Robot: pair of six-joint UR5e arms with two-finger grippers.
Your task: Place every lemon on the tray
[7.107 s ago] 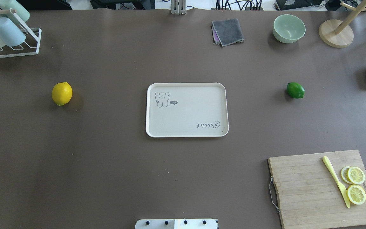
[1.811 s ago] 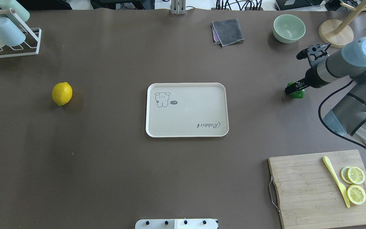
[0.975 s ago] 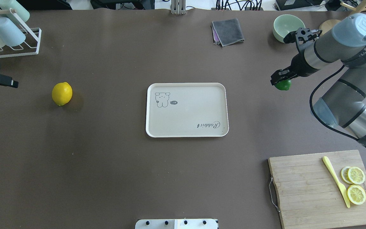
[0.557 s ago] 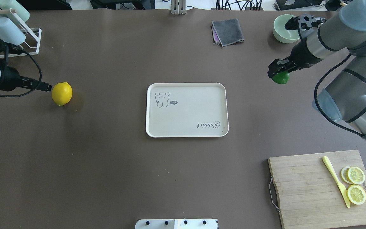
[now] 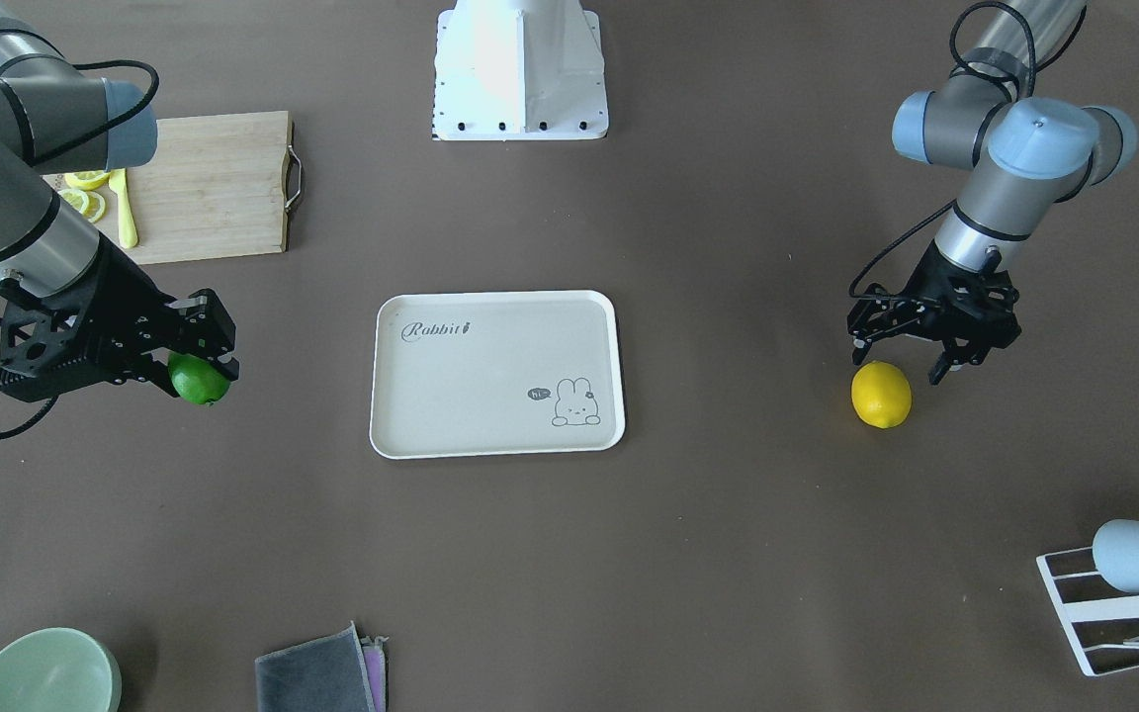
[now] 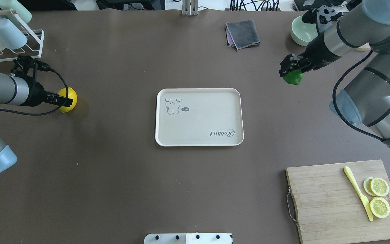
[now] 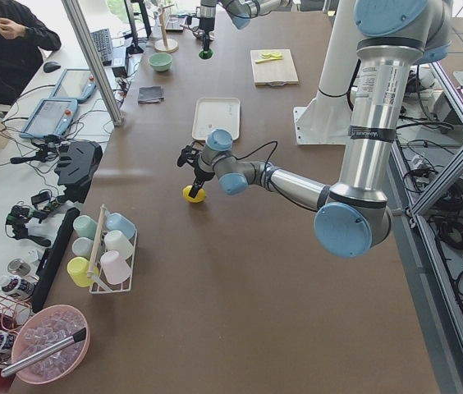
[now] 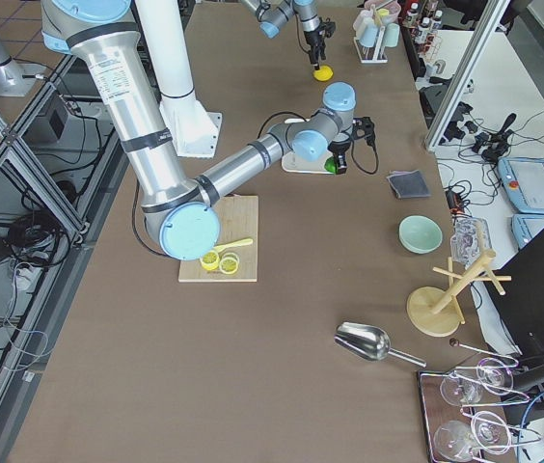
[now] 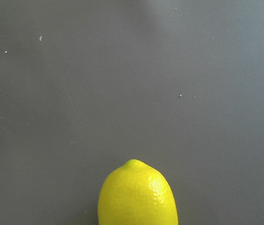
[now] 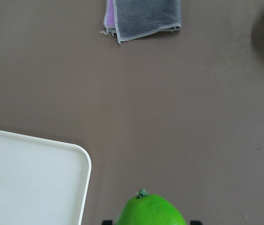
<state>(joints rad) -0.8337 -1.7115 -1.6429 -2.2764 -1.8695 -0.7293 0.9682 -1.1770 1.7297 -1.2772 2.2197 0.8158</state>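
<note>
You had the right gripper point(image 6: 290, 68) clamped on the glossy green oval lime point(image 6: 293, 79), a finger pressed to each side, and the fruit looked raised off the brown table point(image 6: 113, 186). It hung clear of the flat beige rectangular tray point(image 6: 198, 90) with the bunny drawing, out past the tray's far right corner, between that corner and the table's right edge. The tray therefore lay toward the table's middle from the held fruit. I judge the carry needed a run inward before any release.

You had the left gripper point(image 5: 898, 358) over the bright yellow oval lemon point(image 5: 881, 395). That fruit sat on the table near its left edge, about midway between the near and far edges and well apart from the tray. The fingers stood spread wide, holding nothing and, as far as I could tell, touching nothing. The lemon's long axis ran roughly from near edge to far edge, and the fingers were spread across its short width, so a straight descent and squeeze looked right. Neither fruit was on the tray yet.
</note>
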